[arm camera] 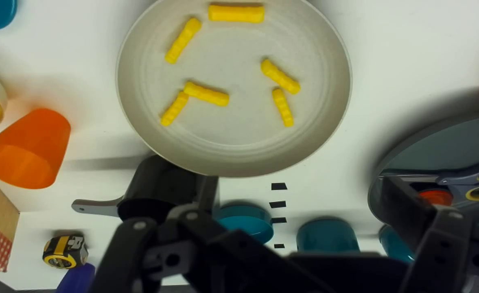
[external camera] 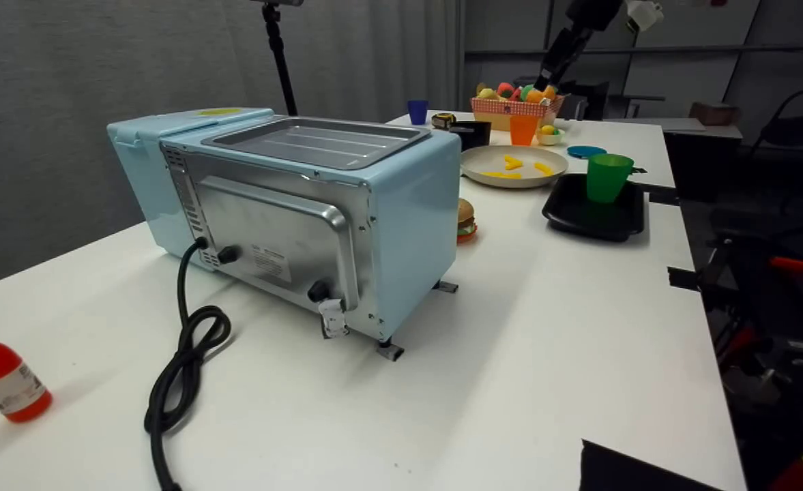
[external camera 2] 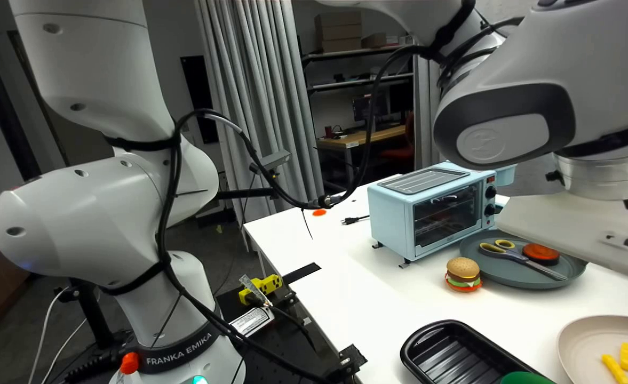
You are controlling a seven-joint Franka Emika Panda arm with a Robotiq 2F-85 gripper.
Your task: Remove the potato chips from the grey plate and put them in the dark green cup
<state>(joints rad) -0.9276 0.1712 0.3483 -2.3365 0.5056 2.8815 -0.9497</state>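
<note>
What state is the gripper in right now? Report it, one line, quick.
Gripper: open, jaws wide apart, holding nothing.

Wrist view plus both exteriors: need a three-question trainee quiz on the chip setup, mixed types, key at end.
1. Count: how many chips show on the pale plate in the wrist view?

2. Pick one: in an exterior view, the green cup stands in
A) the pale plate
B) the black tray
C) the oven

3. True or false: the gripper is shut on a chip.

Key: 1, six. 2, B. 3, false; it is open.
</note>
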